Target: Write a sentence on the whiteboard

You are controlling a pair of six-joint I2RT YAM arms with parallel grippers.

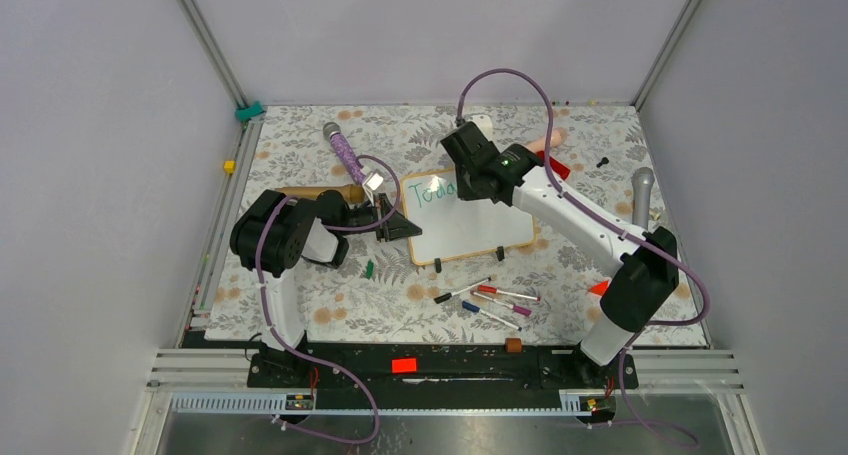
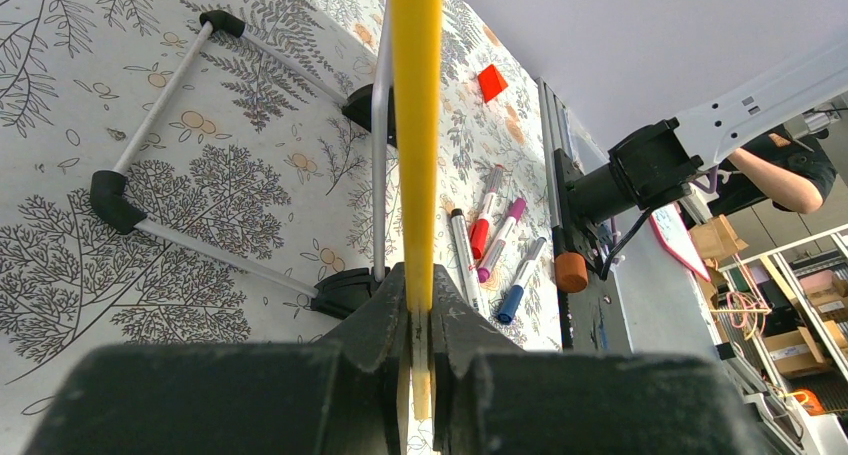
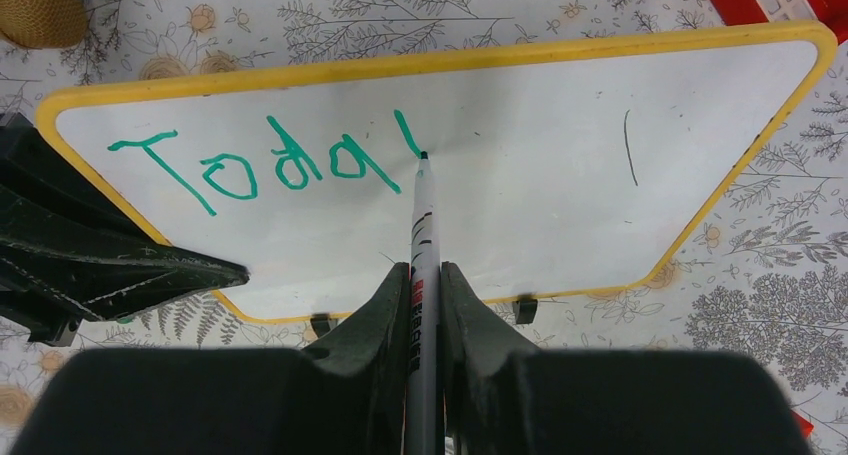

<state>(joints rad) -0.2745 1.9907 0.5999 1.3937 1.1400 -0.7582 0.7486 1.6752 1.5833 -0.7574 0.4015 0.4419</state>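
Marker (image 3: 422,225) in right claw (image 3: 423,273), tip on whiteboard (image 3: 560,175); left claw (image 2: 420,293) on frame (image 2: 415,125)

one whiteboard (image 1: 470,230), four loose markers (image 1: 497,292), one held marker (image 3: 422,235), two robot arms (image 1: 575,215)

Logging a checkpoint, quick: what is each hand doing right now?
Left hand: closed, gripping the whiteboard by its frame edge.
Right hand: closed, holding the marker, tip on the board.

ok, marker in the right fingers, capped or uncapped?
Uncapped: the marker shows a bare dark tip against the whiteboard, at the end of the green lettering.
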